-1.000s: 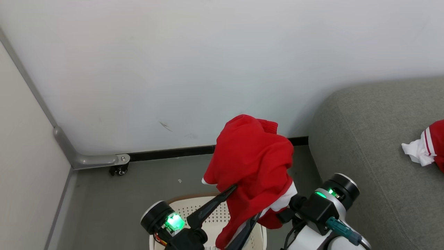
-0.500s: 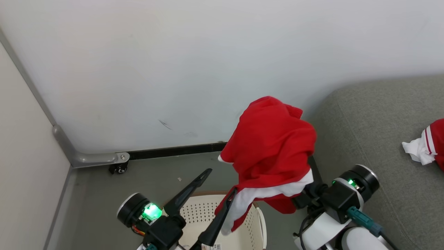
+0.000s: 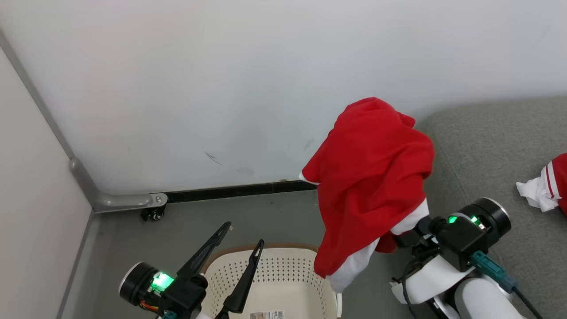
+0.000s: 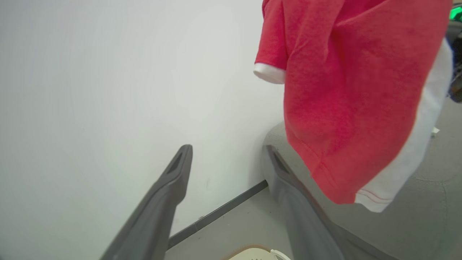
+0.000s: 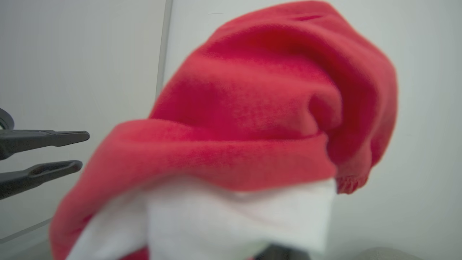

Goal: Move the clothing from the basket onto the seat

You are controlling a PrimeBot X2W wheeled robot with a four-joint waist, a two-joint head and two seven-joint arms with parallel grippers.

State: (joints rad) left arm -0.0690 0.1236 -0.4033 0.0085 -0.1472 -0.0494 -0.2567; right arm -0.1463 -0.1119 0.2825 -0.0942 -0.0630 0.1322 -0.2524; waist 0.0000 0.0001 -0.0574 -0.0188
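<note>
Head view, from the left: the left claw (image 3: 243, 234) stands over the near-left rim of the basket (image 3: 283, 277), fingers spread wide with nothing between them. A second ago one finger lay against the cloth, and now it is clear of it. Inside the basket, as far as this view reaches, lies only a paper label (image 3: 266, 315). Up and to the right of the basket, the red garment (image 3: 372, 177) hangs draped over the right claw (image 3: 405, 239), which is clenched on it under the folds. A second ago it hung directly over the basket, and it has now swung clear toward the seat (image 3: 487, 146). Farther right of the basket, another red-and-white garment (image 3: 547, 188) already lies on the seat. By my judgement the carry is nearly done and the drop remains.
</note>
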